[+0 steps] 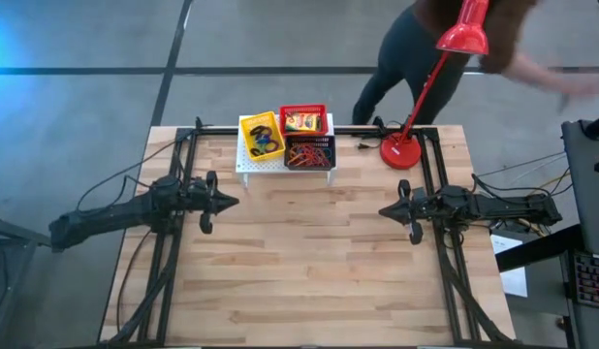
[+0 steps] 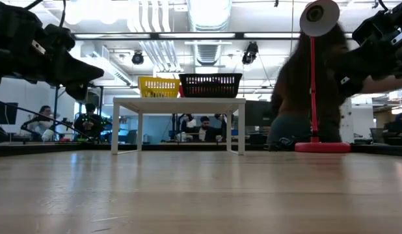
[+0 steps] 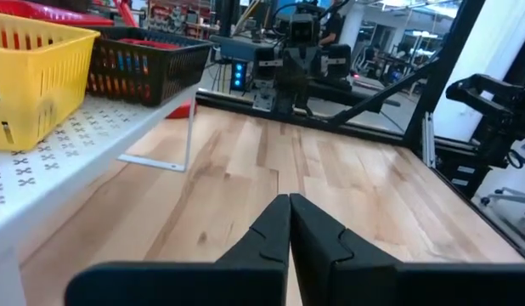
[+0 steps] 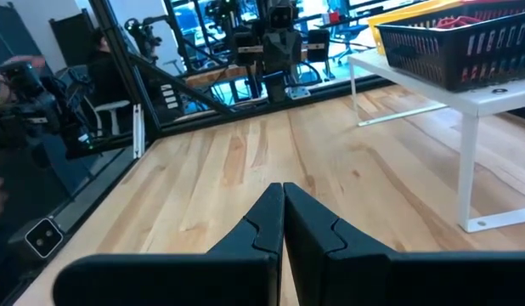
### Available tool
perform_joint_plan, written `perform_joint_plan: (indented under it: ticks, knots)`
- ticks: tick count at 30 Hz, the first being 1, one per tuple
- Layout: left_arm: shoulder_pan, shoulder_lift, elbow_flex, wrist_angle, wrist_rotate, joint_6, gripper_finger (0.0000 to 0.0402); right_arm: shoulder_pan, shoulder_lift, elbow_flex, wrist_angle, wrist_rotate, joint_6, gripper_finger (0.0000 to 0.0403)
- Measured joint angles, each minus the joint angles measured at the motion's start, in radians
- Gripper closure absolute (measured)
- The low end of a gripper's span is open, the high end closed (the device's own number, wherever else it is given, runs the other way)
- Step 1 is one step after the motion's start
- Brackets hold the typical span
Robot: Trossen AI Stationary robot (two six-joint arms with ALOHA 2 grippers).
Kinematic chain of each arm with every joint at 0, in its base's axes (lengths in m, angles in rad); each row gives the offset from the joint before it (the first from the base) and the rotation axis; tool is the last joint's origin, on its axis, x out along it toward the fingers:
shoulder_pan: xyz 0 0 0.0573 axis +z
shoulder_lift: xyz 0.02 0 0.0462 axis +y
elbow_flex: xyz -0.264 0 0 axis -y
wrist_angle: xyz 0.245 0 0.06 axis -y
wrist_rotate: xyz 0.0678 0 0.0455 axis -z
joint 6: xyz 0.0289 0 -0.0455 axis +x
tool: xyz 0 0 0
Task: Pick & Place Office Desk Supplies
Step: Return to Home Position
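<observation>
Homing, I judge: my left hand [image 1: 225,202] and right hand [image 1: 389,209], both pressed together empty, hang either side of the white shelf [image 1: 261,167], needing only stillness next.

You get bright, even light from the ceiling strips [image 2: 209,12], which glare white in the low view. The table [image 1: 309,281] carries only faint, soft shadows. A blue glow lies on the floor [image 1: 4,48] at the high view's left edge. The lamp [image 1: 462,37] seems unlit. The person [image 1: 401,58] smears with movement.
</observation>
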Motion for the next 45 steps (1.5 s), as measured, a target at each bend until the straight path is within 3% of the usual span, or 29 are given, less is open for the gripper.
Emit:
perform_joint_plan:
  ticks: [6, 11, 15, 34, 45]
  knots:
    - [-0.031, -0.034, 0.000, -0.005, -0.021, 0.000, 0.0387, 0.000, 0.000, 0.000, 0.000, 0.000, 0.000, 0.0394]
    - [-0.073, -0.170, -0.001, -0.021, -0.190, 0.110, 0.0397, 0.000, 0.002, 0.000, 0.000, 0.002, 0.000, 0.0394]
    - [-0.095, -0.163, 0.000, -0.042, -0.301, 0.102, 0.0399, 0.000, 0.008, 0.000, 0.000, 0.005, 0.000, 0.0394]
    - [-0.173, -0.166, -0.001, -0.044, -0.286, 0.098, 0.0401, 0.000, 0.025, 0.000, -0.001, 0.003, 0.000, 0.0394]
    - [-0.173, -0.154, -0.001, -0.043, -0.286, 0.098, 0.0377, 0.000, 0.026, 0.000, -0.001, 0.002, 0.000, 0.0394]
